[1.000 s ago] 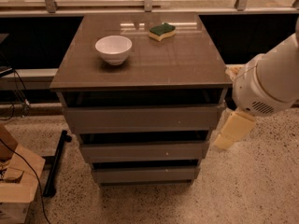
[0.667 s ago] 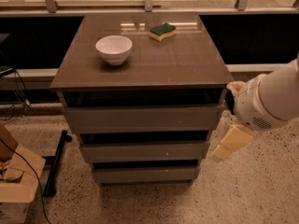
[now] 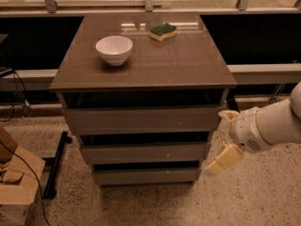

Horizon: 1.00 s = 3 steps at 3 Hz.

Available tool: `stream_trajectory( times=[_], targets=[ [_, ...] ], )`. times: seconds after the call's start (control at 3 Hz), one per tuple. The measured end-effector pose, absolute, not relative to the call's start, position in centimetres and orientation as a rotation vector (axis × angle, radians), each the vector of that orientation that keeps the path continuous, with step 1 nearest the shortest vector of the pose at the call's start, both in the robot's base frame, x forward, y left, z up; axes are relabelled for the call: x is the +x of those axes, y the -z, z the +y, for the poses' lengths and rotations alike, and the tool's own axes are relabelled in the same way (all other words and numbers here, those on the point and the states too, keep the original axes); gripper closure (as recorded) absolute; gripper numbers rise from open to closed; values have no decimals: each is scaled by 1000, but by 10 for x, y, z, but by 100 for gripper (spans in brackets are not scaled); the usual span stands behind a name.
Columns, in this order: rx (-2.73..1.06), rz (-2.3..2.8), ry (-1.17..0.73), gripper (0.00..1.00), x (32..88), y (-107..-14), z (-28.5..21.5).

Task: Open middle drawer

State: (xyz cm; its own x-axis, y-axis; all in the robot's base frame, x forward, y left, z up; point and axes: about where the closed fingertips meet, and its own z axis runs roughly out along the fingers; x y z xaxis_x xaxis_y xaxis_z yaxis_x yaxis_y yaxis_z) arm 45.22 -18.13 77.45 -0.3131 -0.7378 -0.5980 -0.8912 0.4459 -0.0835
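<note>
The middle drawer (image 3: 143, 152) is the second of three flat grey-brown fronts in the glossy-topped cabinet (image 3: 188, 65), with a dark gap above it. The top drawer (image 3: 141, 120) sits above it and the lowest drawer (image 3: 146, 175) below. All three fronts stand slightly out from the frame. My gripper (image 3: 225, 136) is just off the cabinet's right front corner, level with the middle drawer. It is open and empty, with one cream finger (image 3: 224, 159) pointing down-left near the drawer's right end and not visibly touching it.
A white bowl (image 3: 114, 49) and a yellow-green sponge (image 3: 162, 31) sit on the cabinet top. A cardboard box (image 3: 16, 187) and cables lie on the floor at left, with a black bar (image 3: 55, 166) beside the cabinet. A dark ledge runs behind.
My arm and gripper have moved down along the cabinet's right side, from the level of the top drawer to that of the middle drawer. The drawers have not moved.
</note>
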Motion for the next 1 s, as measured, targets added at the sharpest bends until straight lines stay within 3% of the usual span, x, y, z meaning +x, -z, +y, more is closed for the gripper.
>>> stream_trajectory(
  times=[1.0],
  targets=[
    [-1351, 2125, -466, 0, 457, -714, -150]
  ],
)
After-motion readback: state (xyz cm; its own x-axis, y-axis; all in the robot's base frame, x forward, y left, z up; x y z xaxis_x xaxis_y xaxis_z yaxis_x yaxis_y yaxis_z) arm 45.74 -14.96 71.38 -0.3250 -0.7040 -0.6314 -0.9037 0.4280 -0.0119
